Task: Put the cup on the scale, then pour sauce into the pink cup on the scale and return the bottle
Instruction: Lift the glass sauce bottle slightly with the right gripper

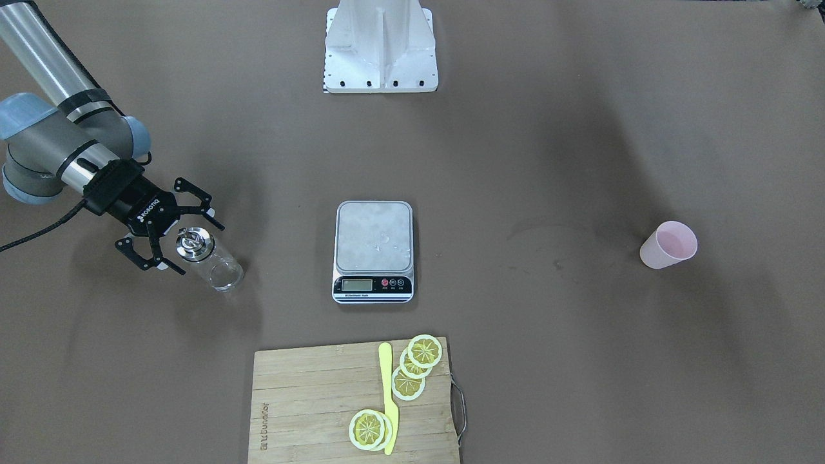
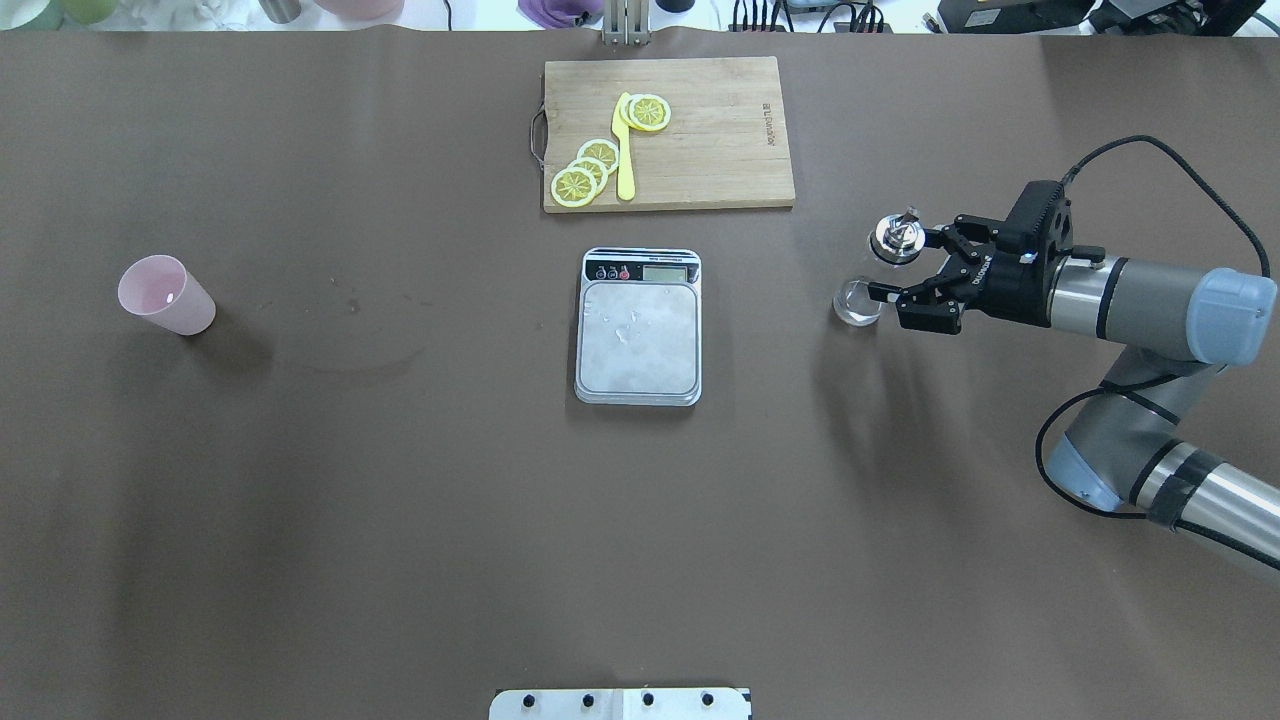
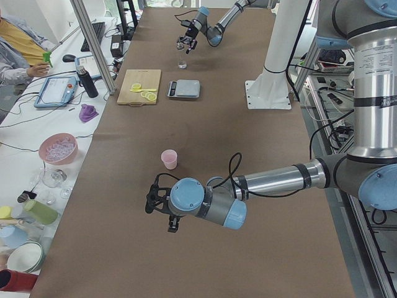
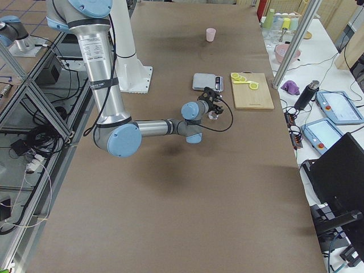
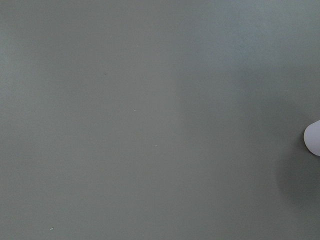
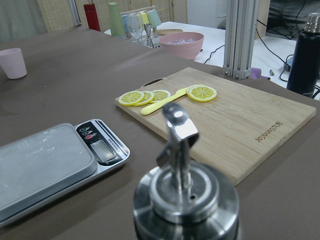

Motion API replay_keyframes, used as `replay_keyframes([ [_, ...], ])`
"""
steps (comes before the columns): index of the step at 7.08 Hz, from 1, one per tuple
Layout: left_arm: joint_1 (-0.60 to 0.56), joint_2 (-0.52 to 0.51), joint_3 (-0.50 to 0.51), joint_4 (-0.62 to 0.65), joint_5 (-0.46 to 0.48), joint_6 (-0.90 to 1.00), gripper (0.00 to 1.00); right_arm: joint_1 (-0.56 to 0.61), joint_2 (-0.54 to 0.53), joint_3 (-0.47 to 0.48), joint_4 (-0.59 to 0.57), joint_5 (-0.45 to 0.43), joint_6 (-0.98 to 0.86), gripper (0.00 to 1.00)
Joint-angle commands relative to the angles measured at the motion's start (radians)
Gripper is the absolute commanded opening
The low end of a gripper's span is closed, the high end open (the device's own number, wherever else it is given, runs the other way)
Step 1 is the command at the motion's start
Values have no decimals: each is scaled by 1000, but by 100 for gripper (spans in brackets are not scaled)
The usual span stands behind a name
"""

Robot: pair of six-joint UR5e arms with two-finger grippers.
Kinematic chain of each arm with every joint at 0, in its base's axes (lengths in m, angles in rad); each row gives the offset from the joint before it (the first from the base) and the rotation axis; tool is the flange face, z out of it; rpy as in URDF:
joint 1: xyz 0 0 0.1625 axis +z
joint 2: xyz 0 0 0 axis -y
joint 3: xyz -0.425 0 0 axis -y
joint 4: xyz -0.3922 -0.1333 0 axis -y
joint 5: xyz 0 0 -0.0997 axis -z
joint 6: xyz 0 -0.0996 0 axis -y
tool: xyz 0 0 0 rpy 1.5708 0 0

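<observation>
The pale pink cup (image 2: 165, 295) stands upright on the table far on my left side, apart from the scale; it also shows in the front view (image 1: 669, 245). The scale (image 2: 638, 325) sits mid-table with a bare platform. The clear bottle (image 2: 860, 300) with a chrome cap stands on my right side (image 1: 213, 261). My right gripper (image 2: 885, 270) is open, with a finger on each side of the bottle. My left gripper (image 3: 158, 208) shows only in the exterior left view, low near the cup; it is open.
A bamboo cutting board (image 2: 720, 130) with lemon slices and a yellow knife (image 2: 624, 150) lies beyond the scale. The robot's white base (image 1: 380, 45) stands at the near edge. The left wrist view shows bare table and a pale rim at its right edge.
</observation>
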Motion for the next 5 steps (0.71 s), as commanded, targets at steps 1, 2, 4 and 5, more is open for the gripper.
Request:
replay_keyframes([
  [1, 0, -1, 0, 0, 0, 0, 99, -7, 13, -11, -4, -17, 1, 97],
  [2, 0, -1, 0, 0, 0, 0, 98, -8, 29, -43, -1, -21, 1, 97],
  [4, 0, -7, 0, 2, 2, 0, 98, -8, 43, -63, -1, -39, 2, 97],
  [5, 0, -7, 0, 2, 0, -1, 99, -8, 54, -61, 4, -51, 23, 96],
])
